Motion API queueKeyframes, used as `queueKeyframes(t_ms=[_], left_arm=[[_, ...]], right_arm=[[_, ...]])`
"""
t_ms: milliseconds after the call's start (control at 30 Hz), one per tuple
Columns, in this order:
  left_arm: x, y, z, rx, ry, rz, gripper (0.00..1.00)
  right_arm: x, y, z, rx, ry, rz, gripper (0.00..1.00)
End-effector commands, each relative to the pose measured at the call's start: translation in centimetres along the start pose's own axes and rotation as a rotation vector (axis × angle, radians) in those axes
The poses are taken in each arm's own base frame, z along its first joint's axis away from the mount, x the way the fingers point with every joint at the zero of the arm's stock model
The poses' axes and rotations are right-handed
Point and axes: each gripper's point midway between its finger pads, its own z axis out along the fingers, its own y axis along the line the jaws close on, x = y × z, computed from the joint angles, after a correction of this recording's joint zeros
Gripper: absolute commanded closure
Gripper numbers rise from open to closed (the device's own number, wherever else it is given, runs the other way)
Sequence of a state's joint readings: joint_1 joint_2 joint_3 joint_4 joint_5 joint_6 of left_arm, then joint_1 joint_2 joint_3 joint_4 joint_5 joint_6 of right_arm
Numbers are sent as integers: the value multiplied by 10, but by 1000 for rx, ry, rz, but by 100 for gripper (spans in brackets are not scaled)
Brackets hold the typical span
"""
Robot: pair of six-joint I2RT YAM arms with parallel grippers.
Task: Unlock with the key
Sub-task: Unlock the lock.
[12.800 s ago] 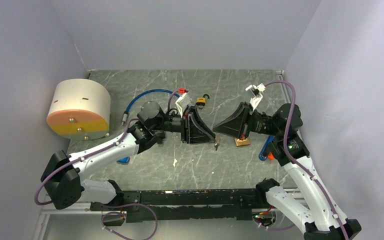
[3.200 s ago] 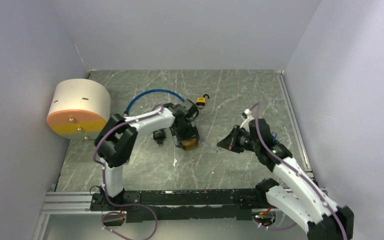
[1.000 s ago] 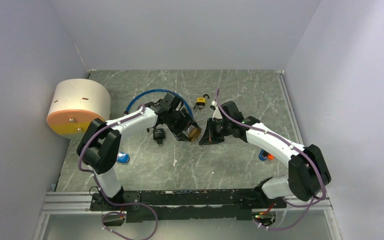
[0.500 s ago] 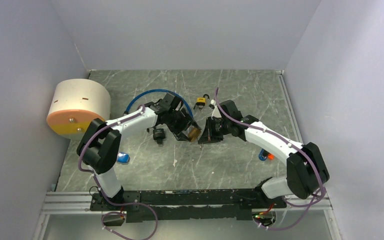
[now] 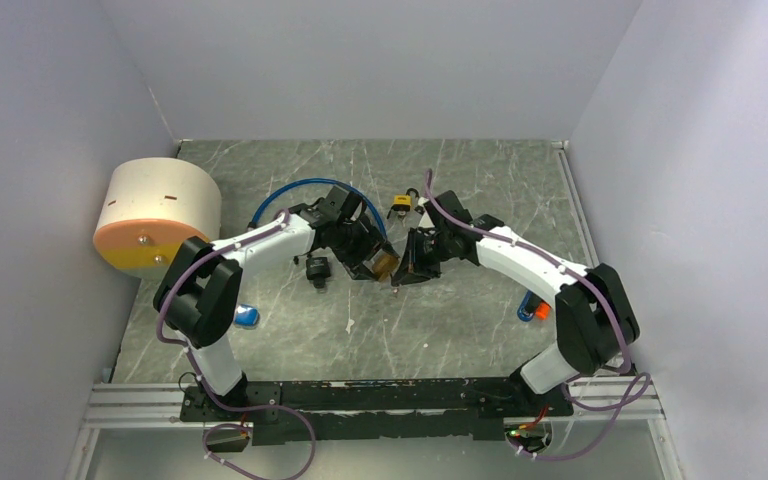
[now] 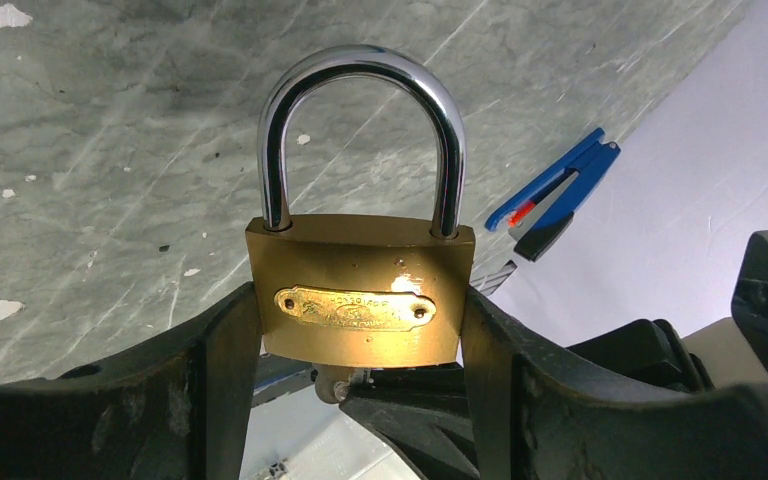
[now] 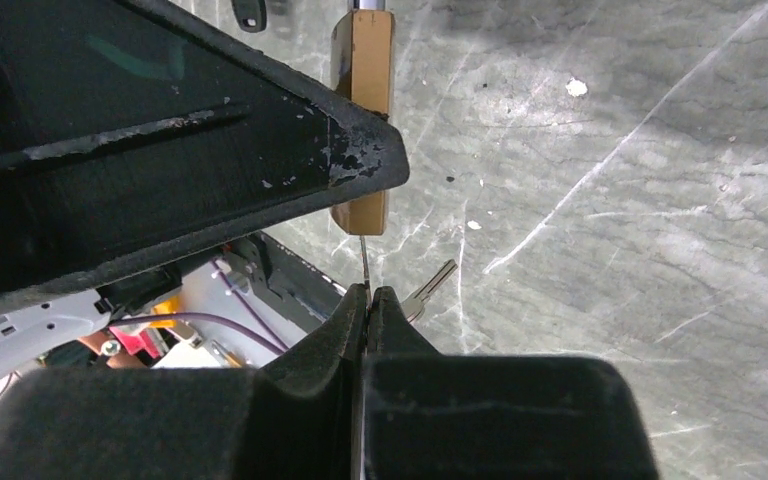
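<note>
Left gripper (image 6: 358, 312): clamping the brass padlock (image 6: 360, 262) by its two sides, with the closed shackle (image 6: 362, 72) pointing away from the wrist.
Right gripper (image 7: 365, 298): pinching the key (image 7: 363, 262) between fingers pressed together (the blade is showing edge-on, as a thin line), while a second key (image 7: 430, 290) is dangling beside it.
Key tip: reaching the padlock's underside; whether it is entering the keyhole cannot be told.
Padlock position: being held mid-table, between the two arms, over the grey table (image 5: 460, 330).
Small yellow padlock (image 5: 400, 205): lying just behind them.
</note>
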State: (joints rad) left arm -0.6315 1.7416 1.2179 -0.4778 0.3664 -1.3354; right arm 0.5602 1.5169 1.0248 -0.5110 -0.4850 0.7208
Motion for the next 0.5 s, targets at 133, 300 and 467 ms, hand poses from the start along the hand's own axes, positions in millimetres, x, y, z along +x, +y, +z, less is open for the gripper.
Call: queueKeyframes(t_ms=[133,300,467], left_arm=[[27,-50,-37,155,39,206,97],[33,-52,-38,184,47,281,97],[35,-54,-39,205,40,304,97]], right_arm=[[-22,23,-11,-39,-40,-7,100],[-25,29,-12,-92,-11,18,100],[-32,31,-11,-107,-24,45,100]])
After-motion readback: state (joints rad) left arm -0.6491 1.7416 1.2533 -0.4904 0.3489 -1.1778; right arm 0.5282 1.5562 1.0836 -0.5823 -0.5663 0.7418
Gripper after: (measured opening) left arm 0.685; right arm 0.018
